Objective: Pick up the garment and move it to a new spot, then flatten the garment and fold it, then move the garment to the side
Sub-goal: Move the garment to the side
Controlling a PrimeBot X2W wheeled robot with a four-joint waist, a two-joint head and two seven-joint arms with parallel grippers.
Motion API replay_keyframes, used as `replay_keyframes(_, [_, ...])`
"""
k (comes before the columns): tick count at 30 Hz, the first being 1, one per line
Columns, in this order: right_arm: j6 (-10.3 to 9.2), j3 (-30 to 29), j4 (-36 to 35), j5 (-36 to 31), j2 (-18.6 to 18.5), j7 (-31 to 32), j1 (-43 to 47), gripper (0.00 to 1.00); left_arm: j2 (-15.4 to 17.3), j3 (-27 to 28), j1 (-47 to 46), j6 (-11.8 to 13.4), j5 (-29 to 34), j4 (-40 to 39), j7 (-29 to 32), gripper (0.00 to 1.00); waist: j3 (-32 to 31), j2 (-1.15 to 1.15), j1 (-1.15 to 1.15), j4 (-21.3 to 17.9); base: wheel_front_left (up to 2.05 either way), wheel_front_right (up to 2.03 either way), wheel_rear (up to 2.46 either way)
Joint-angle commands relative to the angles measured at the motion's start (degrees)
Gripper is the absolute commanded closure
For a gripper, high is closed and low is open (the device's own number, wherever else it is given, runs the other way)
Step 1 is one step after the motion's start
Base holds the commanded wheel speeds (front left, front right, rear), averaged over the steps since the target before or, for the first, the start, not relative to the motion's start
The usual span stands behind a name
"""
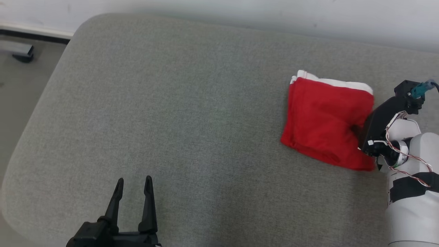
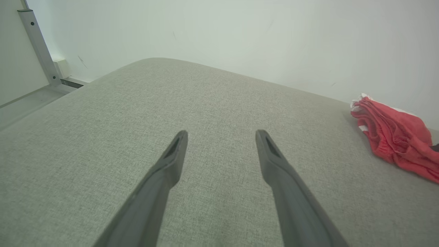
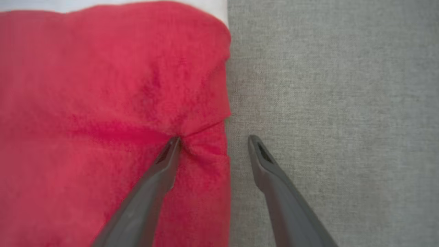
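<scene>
The garment [image 1: 325, 120] is red with a white band, folded into a compact stack on the right part of the grey cushion [image 1: 192, 113]. My right gripper [image 3: 212, 140] points down at the garment's right edge and is open: one fingertip [image 3: 173, 144] presses a dimple into the red cloth, the other [image 3: 255, 142] is over bare cushion. In the head view the right arm's dark wrist [image 1: 384, 123] covers that edge. My left gripper [image 1: 133, 187] hovers open and empty at the cushion's near left. In the left wrist view, the left gripper [image 2: 221, 135] is far from the garment [image 2: 394, 137].
A pale wall [image 1: 274, 13] runs behind the cushion. Beyond the cushion's left rounded corner lies floor with a dark-footed metal post [image 1: 20, 51]. A grey metal upright [image 2: 37, 48] stands at the wall on the far left.
</scene>
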Motion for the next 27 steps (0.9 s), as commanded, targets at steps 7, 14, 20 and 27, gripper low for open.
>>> replay_keyframes(7, [-0.14, -0.4, 6.15, -4.48, 1.89, 1.09, -0.01, 0.0, -0.04, -1.19, -1.72, 0.32, -1.29, 0.22, -0.15, 0.0, 3.01, -0.01, -0.01, 1.9, 0.0, 0.0, 0.0])
replay_keyframes(14, [-0.01, 2.66, 7.66, -6.0, 1.27, 0.59, -1.88, 1.0, -0.03, -0.24, -2.88, 0.69, -1.24, -0.31, -0.15, 0.0, 4.12, -0.01, -0.01, -0.46, 0.0, 0.0, 0.0])
replay_keyframes(20, [-0.14, 12.31, 5.12, -3.58, -4.0, -1.59, -4.94, 1.0, -0.03, 1.07, -2.28, 0.13, -1.18, -0.35, -0.15, 0.0, 1.76, -0.01, -0.01, -5.16, 0.0, 0.0, 0.0])
replay_keyframes(27, [-0.14, 22.54, 1.11, 1.32, -9.49, -0.81, -5.57, 1.0, -0.02, 2.22, -1.02, -0.19, -0.6, -0.69, -0.15, 0.0, -0.61, -0.01, -0.01, -10.66, 0.0, 0.0, 0.0])
